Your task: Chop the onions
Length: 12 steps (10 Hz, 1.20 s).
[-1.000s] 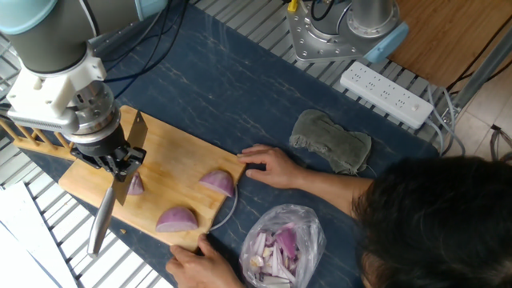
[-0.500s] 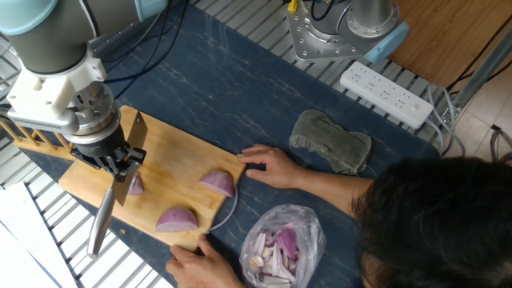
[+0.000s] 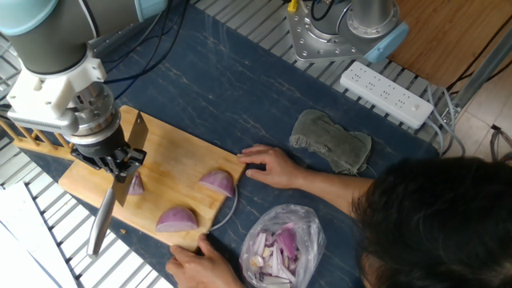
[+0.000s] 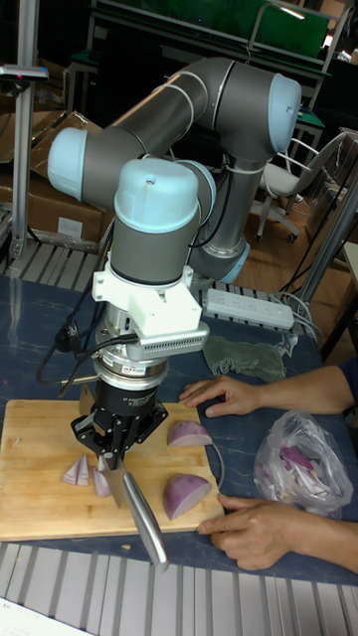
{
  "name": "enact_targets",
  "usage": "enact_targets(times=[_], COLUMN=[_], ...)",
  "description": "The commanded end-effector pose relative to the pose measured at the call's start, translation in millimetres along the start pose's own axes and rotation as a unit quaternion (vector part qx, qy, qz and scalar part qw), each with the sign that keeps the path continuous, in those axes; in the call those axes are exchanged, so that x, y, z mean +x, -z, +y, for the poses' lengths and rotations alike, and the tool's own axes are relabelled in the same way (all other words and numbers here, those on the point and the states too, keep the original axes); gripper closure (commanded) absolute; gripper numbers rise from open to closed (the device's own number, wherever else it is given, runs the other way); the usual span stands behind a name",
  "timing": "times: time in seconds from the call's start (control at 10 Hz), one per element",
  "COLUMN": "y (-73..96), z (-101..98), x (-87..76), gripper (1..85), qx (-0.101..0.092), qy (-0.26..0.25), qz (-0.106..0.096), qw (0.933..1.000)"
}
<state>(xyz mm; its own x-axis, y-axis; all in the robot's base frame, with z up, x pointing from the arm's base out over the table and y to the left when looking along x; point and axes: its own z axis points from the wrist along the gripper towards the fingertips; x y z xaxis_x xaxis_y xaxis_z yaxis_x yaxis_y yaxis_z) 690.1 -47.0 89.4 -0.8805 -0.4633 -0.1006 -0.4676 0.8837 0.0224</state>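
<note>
My gripper hangs over the left part of the wooden cutting board, shut on the knife. The knife's steel handle sticks out toward the front edge. Its blade points back across the board. Small cut onions lie right by the blade under the gripper. Two larger purple wedges rest to the right of it, also seen in the tall view.
A person's hands hold the board's right edge and front corner. A clear bag of onion scraps lies to the right. A grey cloth and a white power strip sit farther back.
</note>
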Motion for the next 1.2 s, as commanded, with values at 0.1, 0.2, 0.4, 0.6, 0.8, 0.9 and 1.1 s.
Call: enact_targets(times=[0.1, 0.2, 0.4, 0.6, 0.8, 0.9, 1.1], y=[0.6, 0.5, 0.9, 1.2, 1.1, 0.8, -0.1], z=[-0.8, -1.7, -5.3, -5.7, -4.0, -3.4, -0.7], x=[-2.5, -2.5, -0.9, -1.0, -1.5, -1.9, -3.0], gripper=[84.7, 84.7, 84.7, 84.7, 84.7, 84.7, 84.7], qx=[-0.001, 0.001, 0.008, 0.009, 0.006, 0.005, 0.0], qy=[0.0, 0.002, 0.015, 0.018, 0.016, 0.015, 0.009], qz=[-0.006, -0.005, -0.002, -0.003, -0.003, -0.004, -0.006], qw=[1.0, 1.0, 0.9999, 0.9998, 0.9998, 0.9999, 0.9999])
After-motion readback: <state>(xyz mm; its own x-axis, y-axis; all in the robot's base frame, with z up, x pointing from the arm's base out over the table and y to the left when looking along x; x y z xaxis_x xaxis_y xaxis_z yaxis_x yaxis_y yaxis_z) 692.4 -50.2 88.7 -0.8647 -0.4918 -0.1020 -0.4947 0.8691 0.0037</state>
